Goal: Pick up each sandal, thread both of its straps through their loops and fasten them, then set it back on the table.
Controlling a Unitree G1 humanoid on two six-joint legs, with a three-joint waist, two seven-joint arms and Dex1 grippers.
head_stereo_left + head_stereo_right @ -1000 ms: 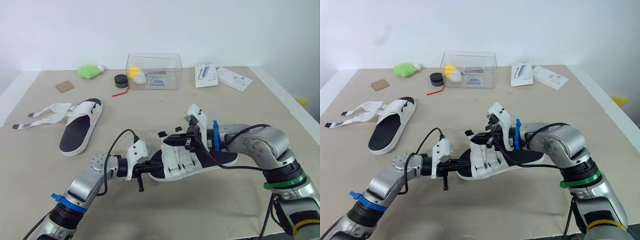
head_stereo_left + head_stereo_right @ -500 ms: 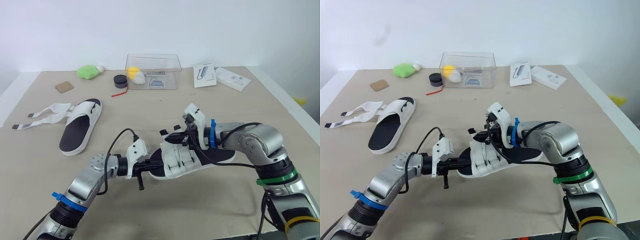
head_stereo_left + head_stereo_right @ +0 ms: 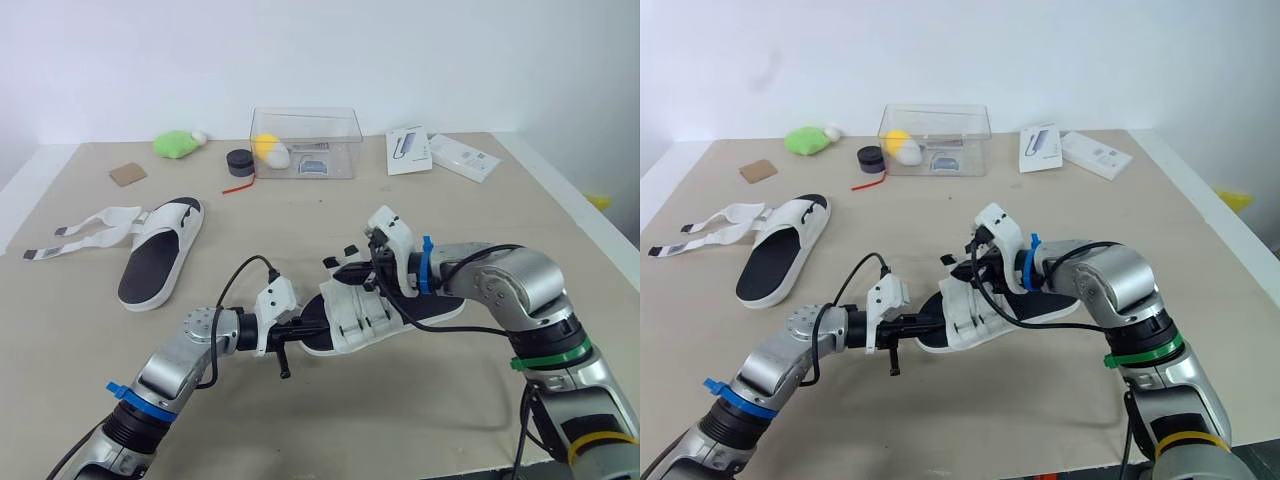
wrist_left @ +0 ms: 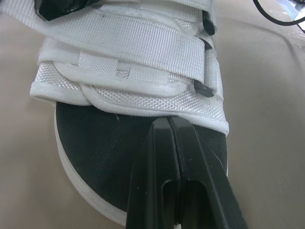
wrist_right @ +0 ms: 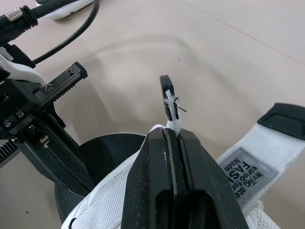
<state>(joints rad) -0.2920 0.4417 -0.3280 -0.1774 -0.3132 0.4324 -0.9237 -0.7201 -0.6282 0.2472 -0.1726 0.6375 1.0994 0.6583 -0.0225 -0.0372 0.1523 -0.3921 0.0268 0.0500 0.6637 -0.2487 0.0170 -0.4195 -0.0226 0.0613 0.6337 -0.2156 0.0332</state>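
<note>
A white-strapped sandal with a black insole (image 3: 370,315) lies mid-table between my two arms. My right gripper (image 5: 174,136) is shut on the end of one of its straps (image 5: 167,98), whose black tip sticks out past the fingertips; in the left eye view this gripper (image 3: 360,272) hovers over the strap section. My left gripper (image 4: 170,125) is shut, with its tips on the insole at the toe end, just short of the straps (image 4: 143,52). A second sandal (image 3: 160,252) lies at the left with both straps (image 3: 85,228) spread open on the table.
At the back stand a clear plastic box (image 3: 305,143), a black round lid (image 3: 240,161), a green lump (image 3: 175,143) and a brown square (image 3: 128,173). Two white packages (image 3: 412,150) (image 3: 467,157) lie back right. The table's right edge (image 3: 590,215) is close.
My right gripper has drawn the strap end slightly back and right over the sandal, and the sandal has shifted a little with it. The left arm has barely moved.
</note>
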